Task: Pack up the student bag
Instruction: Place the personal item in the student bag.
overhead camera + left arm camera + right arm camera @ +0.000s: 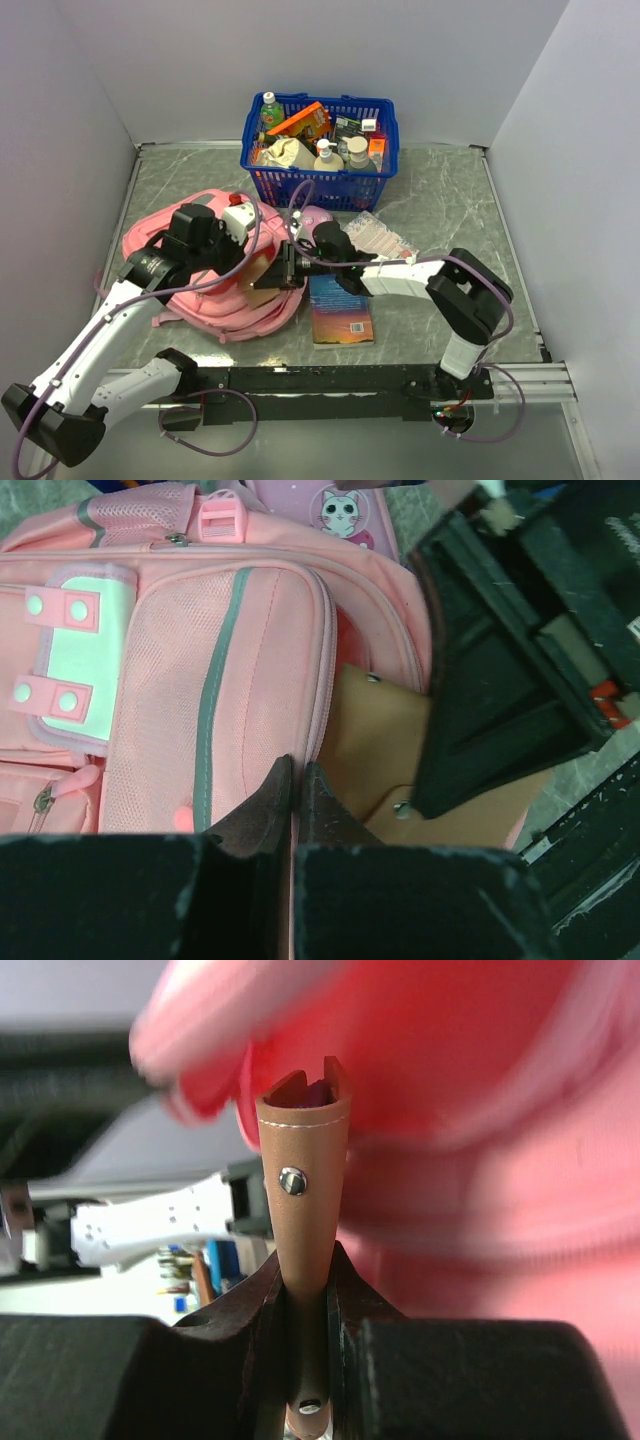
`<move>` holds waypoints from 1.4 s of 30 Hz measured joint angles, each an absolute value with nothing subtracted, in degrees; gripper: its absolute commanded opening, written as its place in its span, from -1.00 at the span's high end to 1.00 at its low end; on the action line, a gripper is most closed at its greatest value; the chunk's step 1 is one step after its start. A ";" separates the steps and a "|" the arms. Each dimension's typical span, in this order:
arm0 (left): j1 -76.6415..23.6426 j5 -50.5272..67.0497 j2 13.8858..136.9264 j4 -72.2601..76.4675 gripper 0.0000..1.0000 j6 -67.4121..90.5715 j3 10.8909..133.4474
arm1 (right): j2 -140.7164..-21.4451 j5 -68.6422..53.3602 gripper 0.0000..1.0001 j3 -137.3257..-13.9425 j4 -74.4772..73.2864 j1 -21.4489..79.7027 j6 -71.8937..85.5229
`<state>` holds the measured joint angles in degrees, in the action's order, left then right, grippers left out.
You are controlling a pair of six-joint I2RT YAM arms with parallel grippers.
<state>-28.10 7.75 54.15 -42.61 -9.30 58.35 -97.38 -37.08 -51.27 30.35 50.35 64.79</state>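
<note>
The student bag [152,243] lies flat at the left of the table, a pink backpack with grey trims [180,680]. My left gripper [243,232] [298,770] is shut, pinching the fabric edge of the bag's opening. Coming from the right, my right gripper [288,268] [305,1260] is shut on a tan leather case [303,1190] with metal studs. The case [262,272] [375,740] sits partly inside the bag's opening, against its red lining. Its lower end shows between the fingers.
A blue plastic basket [315,186] full of bottles and packets stands at the back. A book [342,310] lies on the table near the right arm. A small pink pencil case [318,215] [340,510] lies behind the bag, and a patterned packet [378,235] behind the book.
</note>
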 measured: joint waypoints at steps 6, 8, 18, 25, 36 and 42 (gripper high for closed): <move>-29.36 8.78 53.60 -42.70 0.98 -9.30 58.30 | -101.30 -37.21 0.86 -56.01 33.34 49.01 68.42; -29.61 8.75 53.39 -42.24 0.98 -9.30 58.30 | -101.71 -36.84 0.85 -57.21 32.69 48.77 68.84; -29.34 7.31 53.39 -41.45 0.98 -9.10 59.44 | -102.72 -23.18 -0.50 -63.51 24.34 52.58 66.76; -29.04 5.13 53.30 -41.69 0.98 -9.10 59.81 | -101.67 -15.35 -0.58 -68.05 10.13 54.48 59.13; -29.98 8.23 53.32 -41.93 0.98 -8.08 59.37 | -86.65 -8.95 0.63 -60.36 2.44 56.21 43.20; -30.00 8.23 53.43 -41.93 0.98 -8.08 59.37 | -86.32 -6.44 0.88 -60.29 -0.73 59.05 37.01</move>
